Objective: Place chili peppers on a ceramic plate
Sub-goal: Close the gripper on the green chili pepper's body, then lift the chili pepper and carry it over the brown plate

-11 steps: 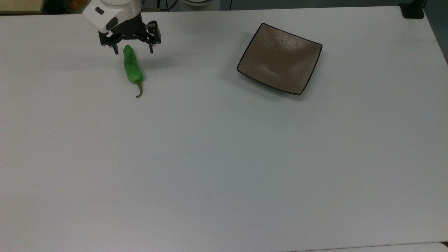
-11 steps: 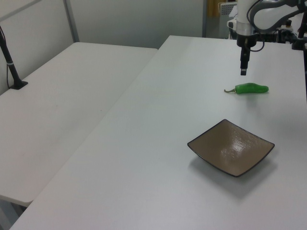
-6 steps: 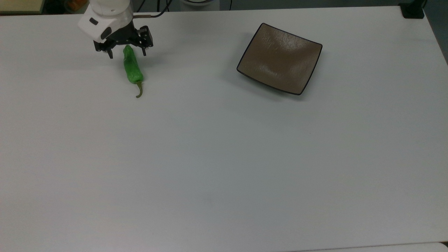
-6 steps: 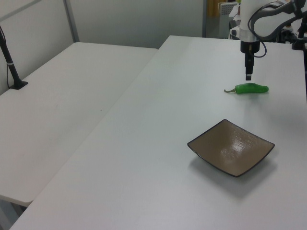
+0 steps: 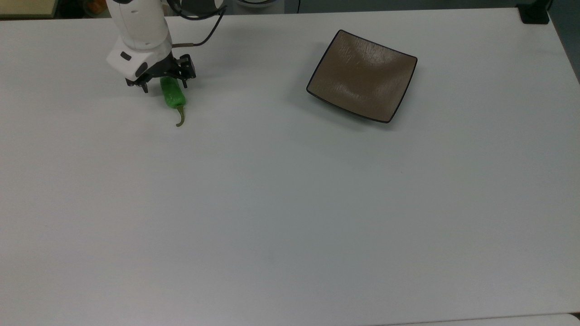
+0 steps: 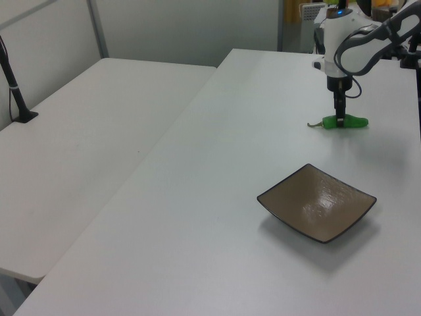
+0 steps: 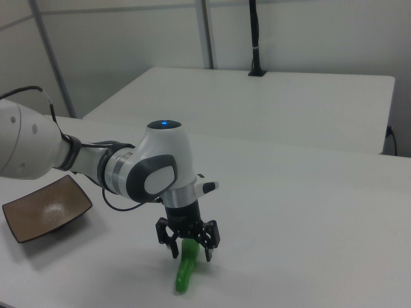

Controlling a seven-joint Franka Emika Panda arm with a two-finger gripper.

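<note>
- The chili pepper [image 5: 172, 98] lies flat on the white bench [image 5: 290, 203], far to the top view's left, its curved stem [image 5: 180, 117] pointing toward the near edge.
- The hand [image 5: 164, 86] hangs straight down over the pepper's body, spread wide, one finger on each side. The fingers cross the pepper's long axis, so closing would pinch its narrow width.
- The fingers look low enough to bracket the pepper, but they do not yet squeeze it.
- The ceramic plate [image 5: 362, 75] sits empty, well apart on the top view's right, with bare bench between for the carry.
- The glossy skin may slip, so a centred grip matters.
</note>
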